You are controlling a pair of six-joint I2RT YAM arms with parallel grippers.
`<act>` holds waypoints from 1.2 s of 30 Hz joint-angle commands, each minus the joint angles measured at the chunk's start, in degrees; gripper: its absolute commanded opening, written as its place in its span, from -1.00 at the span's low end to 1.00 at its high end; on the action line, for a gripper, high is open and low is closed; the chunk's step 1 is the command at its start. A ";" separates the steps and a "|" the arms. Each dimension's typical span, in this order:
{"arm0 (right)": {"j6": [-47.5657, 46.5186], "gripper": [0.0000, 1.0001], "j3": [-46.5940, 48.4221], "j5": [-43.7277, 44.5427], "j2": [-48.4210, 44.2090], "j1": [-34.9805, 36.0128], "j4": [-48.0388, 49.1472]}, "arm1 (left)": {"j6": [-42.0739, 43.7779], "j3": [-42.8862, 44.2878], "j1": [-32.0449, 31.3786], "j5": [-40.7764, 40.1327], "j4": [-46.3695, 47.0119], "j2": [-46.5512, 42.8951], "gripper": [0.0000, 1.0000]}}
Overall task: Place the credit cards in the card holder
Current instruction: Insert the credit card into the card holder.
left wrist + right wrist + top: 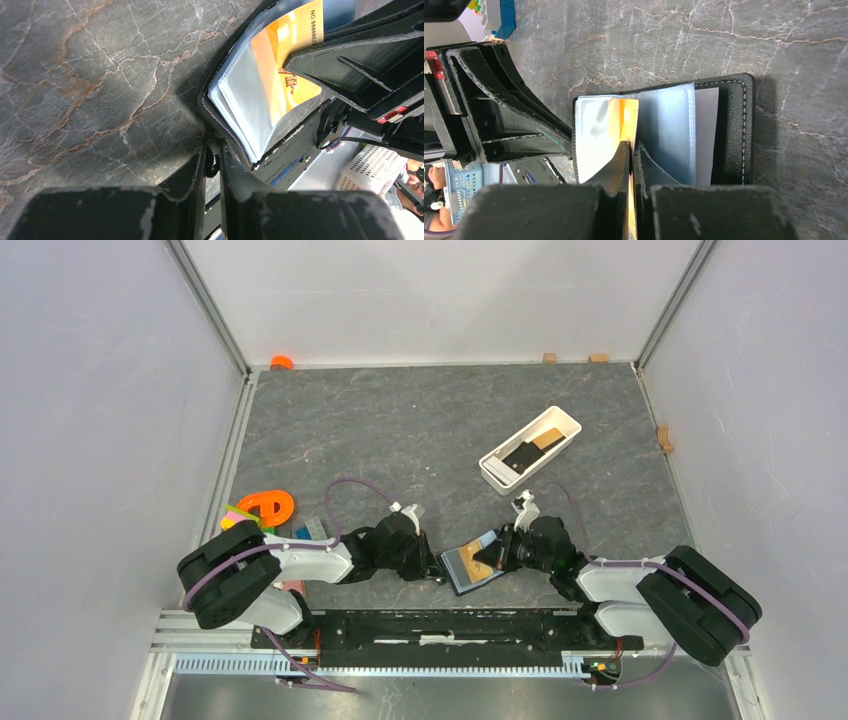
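Low over the near part of the bench (pixel 400 430), both arms reach inward until their wrists almost meet. The left arm (pixel 300 562) stretches rightward, its left fingers (pixel 192 172) clamped on the black rim of the card holder (pixel 478 562), which lies open between them. The right arm (pixel 610 575) reaches leftward, right fingers (pixel 620 162) pinched on the orange credit card (pixel 623 117), its top edge among the holder's clear sleeves (pixel 669 130).

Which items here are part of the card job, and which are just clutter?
Job: card holder, gripped by left gripper; orange card in right gripper; black card and tan card in white tray.
Lying about: orange ring toy, blue block, orange cap.
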 commanded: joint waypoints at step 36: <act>-21.71 0.46 15.58 12.72 -14.23 5.07 -45.11 | -1.08 -0.43 -0.26 -3.33 1.20 0.29 -0.96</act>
